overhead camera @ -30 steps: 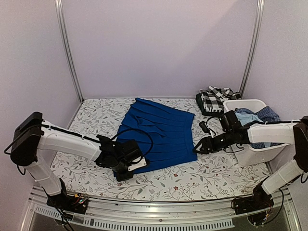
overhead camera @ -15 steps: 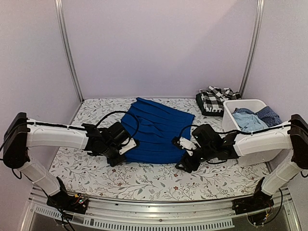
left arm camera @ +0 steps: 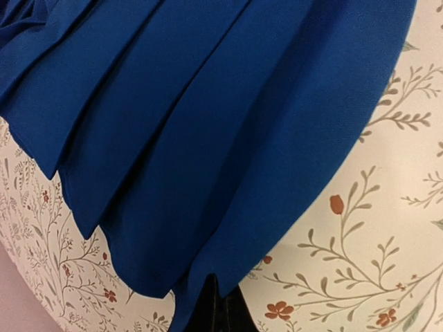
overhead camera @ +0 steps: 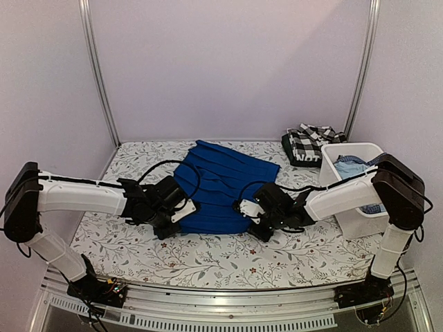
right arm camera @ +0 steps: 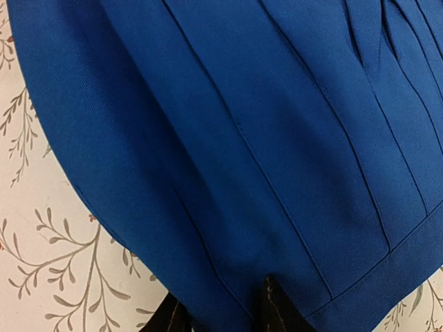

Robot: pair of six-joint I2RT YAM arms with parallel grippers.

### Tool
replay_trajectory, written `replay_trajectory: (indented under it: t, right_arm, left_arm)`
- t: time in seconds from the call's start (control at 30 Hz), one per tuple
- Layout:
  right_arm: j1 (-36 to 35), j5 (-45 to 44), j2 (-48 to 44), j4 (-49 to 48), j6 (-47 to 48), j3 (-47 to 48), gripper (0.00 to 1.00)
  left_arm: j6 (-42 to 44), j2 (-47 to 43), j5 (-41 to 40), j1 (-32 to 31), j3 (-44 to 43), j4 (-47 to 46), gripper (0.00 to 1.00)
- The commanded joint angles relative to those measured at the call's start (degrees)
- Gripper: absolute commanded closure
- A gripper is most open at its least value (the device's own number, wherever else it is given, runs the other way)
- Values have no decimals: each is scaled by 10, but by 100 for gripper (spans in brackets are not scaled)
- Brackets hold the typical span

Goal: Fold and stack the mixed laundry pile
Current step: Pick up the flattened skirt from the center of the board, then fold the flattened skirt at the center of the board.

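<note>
The royal blue garment [overhead camera: 221, 183] of the mixed laundry pile lies spread with its pleats showing on the patterned table cover [overhead camera: 131, 162]. My left gripper [overhead camera: 176, 223] sits at its near-left corner. In the left wrist view that gripper [left arm camera: 216, 308] is shut, with the blue hem [left arm camera: 208, 138] pinched at its tips. My right gripper [overhead camera: 255, 227] is at the near-right corner. Seen from the right wrist, it [right arm camera: 221, 315] stands open. One of its fingertips [right arm camera: 277, 308] lies on the cloth [right arm camera: 242, 138] and the other shows below the hem.
A white tub [overhead camera: 360, 223] stands at the right and holds a pale blue garment [overhead camera: 351, 169] and a dark blue check one [overhead camera: 389, 164]. Behind the tub lies a black-and-white plaid garment [overhead camera: 308, 144]. Metal posts rise at both back corners.
The right arm swung left from beside the tub to the blue garment's near-right corner, its jaws narrowing. The left gripper shifted back and left along the near hem and shut on it.
</note>
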State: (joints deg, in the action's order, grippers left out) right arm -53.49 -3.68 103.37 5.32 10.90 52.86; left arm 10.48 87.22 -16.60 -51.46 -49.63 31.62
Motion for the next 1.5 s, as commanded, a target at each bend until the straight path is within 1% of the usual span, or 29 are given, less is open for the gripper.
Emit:
replay_trajectory:
  t: [0.0,0.07,0.1,0.13,0.17,0.27,0.3,0.43,0.57,0.67,0.7,0.77,0.9,0.97,1.07,1.2,1.3,1.4,1.47]
  right_arm:
    - [-17,-51,53,67,12,3,77]
    - [-30,-56,46,83,10,15,89]
    - [-35,-44,35,96,4,23,95]
    - [-42,-28,16,109,-3,30,98]
    - [-53,-16,2,116,-11,34,100]
    - [-85,27,-56,135,-29,46,100]
    - [-91,57,-71,139,-38,48,100]
    - [-95,139,-114,132,-66,36,100]
    - [-92,212,-125,124,-79,26,100]
    - [-64,268,-122,120,-82,31,100]
    - [-42,286,-126,119,-87,34,100]
    - [-7,316,-135,110,-94,36,100]
    - [82,383,-151,93,-106,37,99]
    - [120,409,-143,88,-125,38,99]
    - [169,414,-119,88,-132,49,99]
    - [227,393,-78,88,-140,78,99]
    - [253,337,-47,99,-140,96,99]
    - [278,290,-8,100,-138,107,97]
    - [281,251,20,103,-134,122,95]
  left_arm:
    - [3,-23,-41,7,7,-14,100]
    - [-1,-34,-47,7,4,-10,100]
    - [-4,-43,-47,7,2,-5,100]
    - [-9,-53,-47,6,0,1,100]
    - [-14,-65,-48,6,-2,11,100]
    - [-37,-97,-62,3,-10,54,100]
    - [-42,-106,-81,-3,-12,65,100]
    - [-47,-141,-117,-7,-23,77,100]
    - [-4,-169,-155,-5,-28,30,100]
    - [80,-165,-166,7,-29,-50,100]
    - [107,-156,-155,13,-34,-80,100]
    - [150,-129,-129,30,-51,-138,100]
    - [214,-49,-82,70,-121,-204,100]
    - [243,1,-69,89,-159,-237,100]
    - [280,96,-50,110,-229,-282,100]
    - [317,224,-31,123,-336,-337,100]
    - [324,310,-19,127,-420,-353,100]
    - [320,376,-26,129,-464,-384,100]
    - [310,411,-50,130,-482,-404,95]
